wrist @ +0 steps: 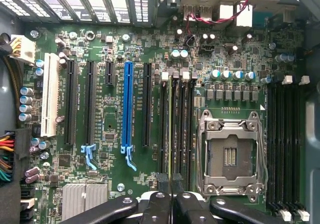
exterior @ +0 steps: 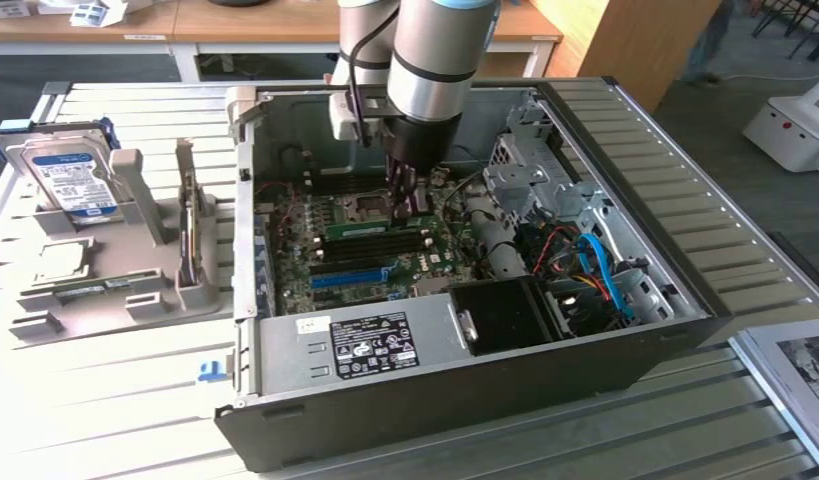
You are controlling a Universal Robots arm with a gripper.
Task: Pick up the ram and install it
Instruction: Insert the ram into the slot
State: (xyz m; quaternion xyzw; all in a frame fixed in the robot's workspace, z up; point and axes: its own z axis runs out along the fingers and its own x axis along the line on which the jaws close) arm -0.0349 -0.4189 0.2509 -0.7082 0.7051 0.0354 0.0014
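The table (exterior: 102, 400) (pale, slatted metal) carries an open computer case (exterior: 423, 400) lying on its side. A grey holder (exterior: 116, 290) sits just beside it on the exterior view's left, and a small blue piece (exterior: 210, 372) lies by the case's near corner.

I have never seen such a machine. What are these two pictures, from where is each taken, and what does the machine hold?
The grey tube in the exterior view is a robot arm; at its end is a gripper, a two-fingered clamp. It reaches into an open computer case lying on a slatted table. Toward the exterior view's left, a grey holder carries a hard drive. The other picture comes from a camera on the wrist, looking down onto the green motherboard. There the black fingers are shut on a thin green edge, apparently the ram, lined up with the memory slots beside the empty processor socket.
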